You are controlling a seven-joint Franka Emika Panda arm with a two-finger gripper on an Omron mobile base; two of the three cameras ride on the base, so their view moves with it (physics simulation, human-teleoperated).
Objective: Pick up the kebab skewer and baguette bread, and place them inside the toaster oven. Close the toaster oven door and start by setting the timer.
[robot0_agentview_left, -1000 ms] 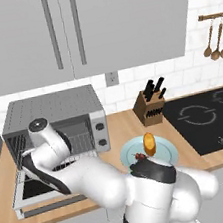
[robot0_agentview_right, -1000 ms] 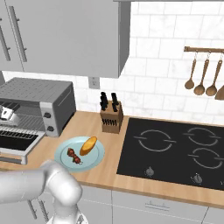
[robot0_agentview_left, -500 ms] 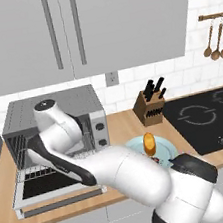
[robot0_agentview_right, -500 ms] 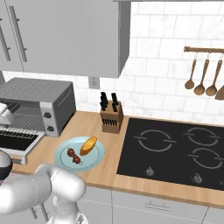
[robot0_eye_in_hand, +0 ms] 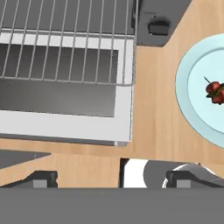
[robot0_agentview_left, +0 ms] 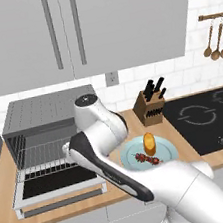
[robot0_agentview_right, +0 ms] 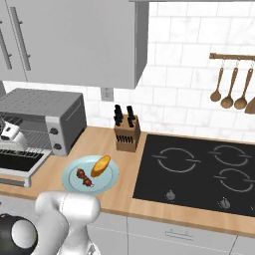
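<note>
Gripper [robot0_eye_in_hand: 111, 177] jaws apart, empty, above the toaster oven door [robot0_eye_in_hand: 65, 124]; should swing to the kebab skewer [robot0_agentview_right: 83, 177]; pinch stick crosswise.

The toaster oven [robot0_agentview_left: 40, 125] is silver, and its door [robot0_agentview_left: 56, 185] lies open and flat. The kebab skewer [robot0_agentview_left: 147, 159] and the orange baguette bread [robot0_agentview_left: 149, 143] sit side by side on a plate [robot0_agentview_left: 165, 148].
</note>
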